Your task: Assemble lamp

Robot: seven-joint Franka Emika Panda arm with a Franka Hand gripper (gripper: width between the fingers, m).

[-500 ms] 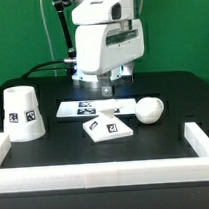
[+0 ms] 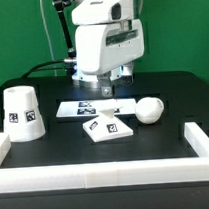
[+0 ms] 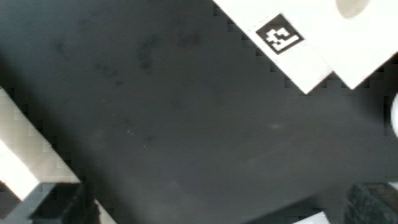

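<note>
Claw point(image 2: 110, 90) hangs wide open and empty just beyond the flat square base point(image 2: 107, 128), with the bulb point(image 2: 148, 110) at the exterior view's right and the shade point(image 2: 23, 112) at its left; an off-centre descent could strike and skid the base.

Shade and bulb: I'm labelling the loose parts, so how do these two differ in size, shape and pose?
Size: the shade is clearly larger than the bulb. Shape: the shade is a tapered cup, while the bulb has a round head. Pose: the shade stands upright at the exterior view's left, and the bulb lies at the right. Both are white and rest on the black table.
</note>
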